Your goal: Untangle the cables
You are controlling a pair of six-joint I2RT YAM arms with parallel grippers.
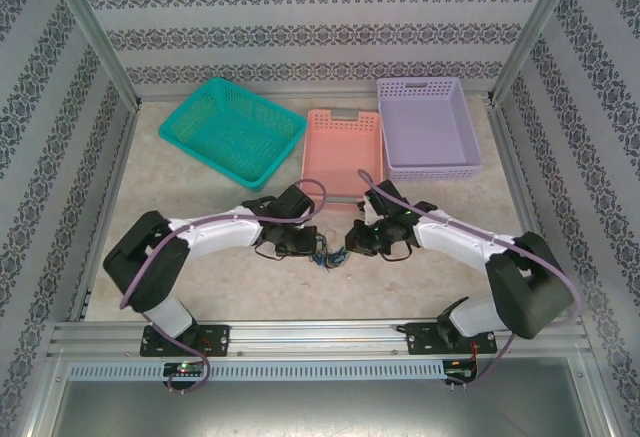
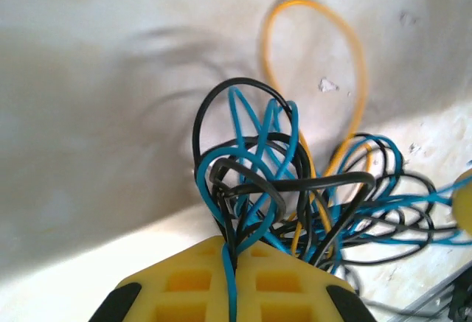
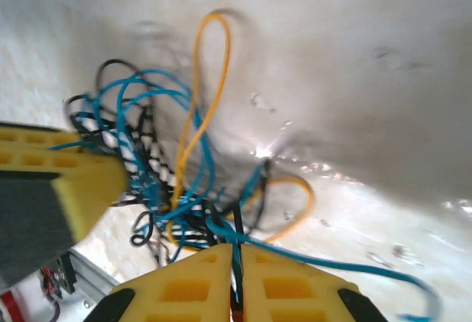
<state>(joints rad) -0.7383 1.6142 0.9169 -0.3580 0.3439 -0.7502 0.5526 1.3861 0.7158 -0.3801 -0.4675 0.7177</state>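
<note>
The pale table [image 1: 200,267] carries three baskets at the back: the pink basket [image 1: 310,157] in the middle, a teal basket [image 1: 262,100] to its left, a lilac basket [image 1: 430,171] to its right. My two arms meet on the near side of the pink basket, and the cables [image 1: 328,254] sit there in one small knot on the bare table, not in any basket.

My left gripper [image 2: 232,252] is pinched narrow on the knot, with a blue and a black strand running down between its yellow pads. My right gripper [image 3: 237,252] is also pinched close on strands from the knot's other side, so I hold the bundle from both ends.

I judge the cables to be very light, limp and springy. They will hold their loops but not resist a pull, and the thin, smooth jackets could slide through my pads. Pulling hard would likely tighten the crossings, so I should draw apart gently.

The blue cable [image 2: 251,160] and black cable [image 2: 221,101] are wound through each other near my left pads. The orange cable [image 2: 354,64] stands out in one open loop on the side toward the pink basket. That free loop looks like the best place to take hold.
</note>
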